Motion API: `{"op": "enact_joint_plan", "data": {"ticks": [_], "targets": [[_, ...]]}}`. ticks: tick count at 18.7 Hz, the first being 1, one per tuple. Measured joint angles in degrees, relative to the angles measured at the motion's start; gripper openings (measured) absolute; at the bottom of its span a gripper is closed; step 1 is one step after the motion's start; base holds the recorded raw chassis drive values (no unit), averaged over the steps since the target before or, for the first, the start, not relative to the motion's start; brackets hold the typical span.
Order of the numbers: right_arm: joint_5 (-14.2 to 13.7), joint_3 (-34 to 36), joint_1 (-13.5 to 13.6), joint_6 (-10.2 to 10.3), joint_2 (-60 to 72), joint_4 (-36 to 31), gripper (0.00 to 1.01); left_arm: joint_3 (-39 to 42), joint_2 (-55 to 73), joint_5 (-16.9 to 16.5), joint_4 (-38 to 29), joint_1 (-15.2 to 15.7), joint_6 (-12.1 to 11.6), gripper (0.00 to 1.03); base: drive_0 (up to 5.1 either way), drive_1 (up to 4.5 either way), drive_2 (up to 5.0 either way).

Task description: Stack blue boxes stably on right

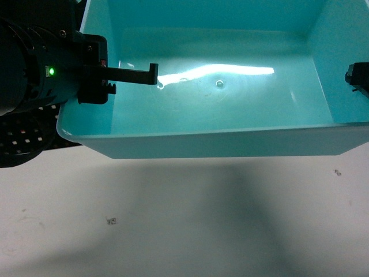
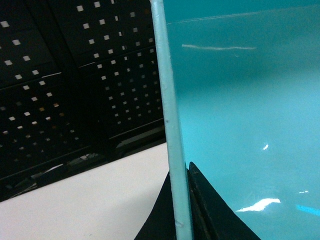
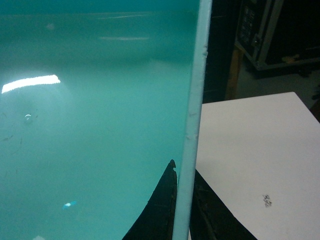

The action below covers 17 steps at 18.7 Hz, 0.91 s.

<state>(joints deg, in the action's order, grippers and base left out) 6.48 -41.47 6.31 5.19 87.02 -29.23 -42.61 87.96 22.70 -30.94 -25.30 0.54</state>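
Note:
One light turquoise blue box [image 1: 230, 109] fills the upper head view, open side up, its glossy bottom catching a streak of light. It hangs over the white table [image 1: 173, 225] and casts a shadow there. My left gripper [image 1: 109, 75] is shut on the box's left wall; in the left wrist view the rim [image 2: 169, 100] runs between the dark fingers of that gripper [image 2: 181, 175]. My right gripper [image 1: 358, 78] is shut on the right wall. The right wrist view shows the rim [image 3: 197, 75] pinched in the same gripper [image 3: 184, 175].
A black perforated panel [image 2: 75, 95] stands behind the table on the left, also seen low at the left as the panel [image 1: 20, 138]. Past the table's far right edge sits dark equipment on a stand [image 3: 265, 35]. Small marks dot the tabletop [image 1: 112, 220].

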Motion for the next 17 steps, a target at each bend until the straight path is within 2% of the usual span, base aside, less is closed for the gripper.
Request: {"op": "enact_joint_plan", "data": {"ticks": [17], "targets": [[0.0,0.0,0.0,0.2,0.0,0.0,0.07,0.0,0.0,0.0,0.0,0.0,-0.5,0.02,-1.6,-1.62,-1.6]]}}
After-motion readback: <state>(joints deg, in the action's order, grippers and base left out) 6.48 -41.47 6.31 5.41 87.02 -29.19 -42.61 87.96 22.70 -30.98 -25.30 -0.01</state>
